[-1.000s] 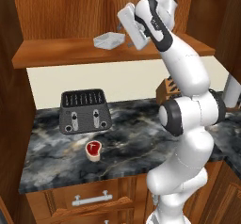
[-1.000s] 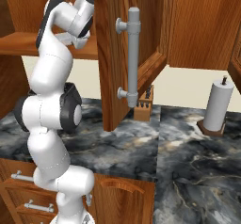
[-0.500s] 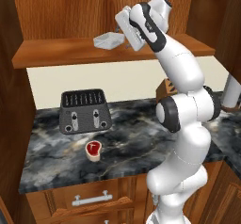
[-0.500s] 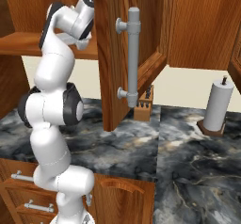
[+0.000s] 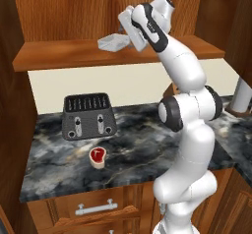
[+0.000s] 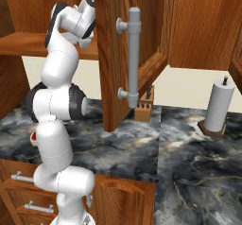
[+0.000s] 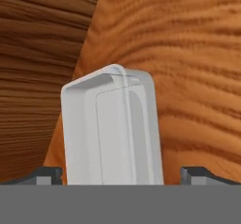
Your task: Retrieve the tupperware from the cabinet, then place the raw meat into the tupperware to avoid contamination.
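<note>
The cabinet (image 6: 142,54) is already open, its door with the vertical silver bar handle (image 6: 133,58) swung out toward the right base view, so the first part of the task looks done. The tupperware (image 5: 112,43) is not retrieved yet: it lies on the wooden shelf (image 5: 64,56) inside the cabinet, above the counter.

The gripper (image 5: 129,31) is reaching up to this shelf and sits right at the near end of the tupperware. In the hand view the tupperware (image 7: 113,129) stands between the two dark finger tips (image 7: 44,175), one on each side of it, and there is a visible gap between each tip and the plastic wall. So the fingers are wide apart and not clamped on anything (I cannot tell from these views how deep the container already goes between them).

The raw meat (image 5: 98,156) lies on the dark marble counter (image 5: 147,149), just in front of the toaster (image 5: 89,115) and well apart from the arm. It is untouched as far as the pictures show.

My judgement is that the task is in its early-middle part. What is left: to close the fingers on the tupperware, bring it down to the counter, then pick the meat and put it inside. The grasp on the thin plastic rim seems the next delicate point, because the container is shallow and may slide on the shelf
</note>
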{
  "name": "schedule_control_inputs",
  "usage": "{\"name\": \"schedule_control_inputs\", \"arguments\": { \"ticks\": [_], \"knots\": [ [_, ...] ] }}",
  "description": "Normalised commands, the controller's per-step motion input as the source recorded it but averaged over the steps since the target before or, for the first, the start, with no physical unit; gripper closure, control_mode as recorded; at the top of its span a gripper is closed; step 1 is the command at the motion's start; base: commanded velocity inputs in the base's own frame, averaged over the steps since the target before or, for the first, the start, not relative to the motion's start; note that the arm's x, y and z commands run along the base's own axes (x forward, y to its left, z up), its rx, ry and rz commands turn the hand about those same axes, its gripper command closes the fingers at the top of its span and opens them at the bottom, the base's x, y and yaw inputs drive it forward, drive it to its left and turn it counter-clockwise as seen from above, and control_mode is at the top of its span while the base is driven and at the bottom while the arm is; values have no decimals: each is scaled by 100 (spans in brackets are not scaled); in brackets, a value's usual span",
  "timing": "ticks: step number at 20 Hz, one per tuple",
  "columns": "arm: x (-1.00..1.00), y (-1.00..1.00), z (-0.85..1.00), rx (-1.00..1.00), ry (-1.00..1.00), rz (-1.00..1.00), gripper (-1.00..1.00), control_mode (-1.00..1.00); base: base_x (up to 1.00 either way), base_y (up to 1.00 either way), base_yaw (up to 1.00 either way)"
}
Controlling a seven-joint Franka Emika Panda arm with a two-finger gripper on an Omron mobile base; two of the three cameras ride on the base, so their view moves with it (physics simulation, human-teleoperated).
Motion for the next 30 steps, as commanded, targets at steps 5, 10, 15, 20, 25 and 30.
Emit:
{"name": "schedule_control_inputs", "arguments": {
  "ticks": [5, 10, 15, 20, 25, 30],
  "knots": [
    [29, 1, -8, 0, 0, 0, -100, -100, 0, 0, 0],
    [16, 10, -11, 0, 0, 0, -100, -100, 0, 0, 0],
    [18, 15, -11, 0, 0, 0, -100, -100, 0, 0, 0],
    [18, 14, -16, 0, 0, 0, -100, -100, 0, 0, 0],
    [10, 12, -19, 0, 3, 0, 100, -100, 0, 0, 0],
    [7, 9, -20, 0, 5, 0, 100, -100, 0, 0, 0]
  ]
}}
